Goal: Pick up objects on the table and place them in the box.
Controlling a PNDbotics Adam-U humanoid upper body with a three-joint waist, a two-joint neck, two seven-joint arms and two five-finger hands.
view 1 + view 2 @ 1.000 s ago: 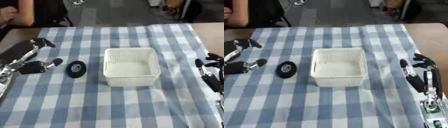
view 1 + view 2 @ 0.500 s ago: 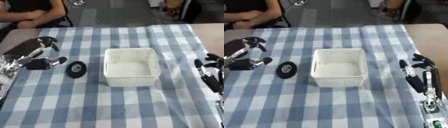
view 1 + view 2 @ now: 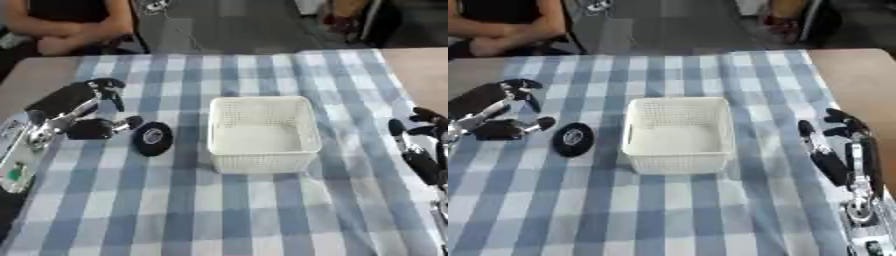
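A black round disc (image 3: 152, 139) lies on the checked cloth, just left of the white mesh box (image 3: 262, 132). The box stands in the middle of the table, and nothing shows inside it. My left hand (image 3: 77, 102) hovers left of the disc, open in a wide arc. Its fingers (image 3: 108, 86) reach over from above, and its thumb tip (image 3: 129, 121) is close to the disc's left rim, holding nothing. My right hand (image 3: 833, 150) rests open at the right edge of the table, fingers up, well clear of the box.
A blue and white checked cloth (image 3: 227, 210) covers the table, and bare wood (image 3: 859, 75) shows at the right. A person sits at the far edge with folded arms (image 3: 70, 35). My left forearm (image 3: 22, 155) lies along the left edge.
My left hand has lowered and shifted right, bringing its thumb closer to the black disc. The disc, the box and my right hand have stayed put.
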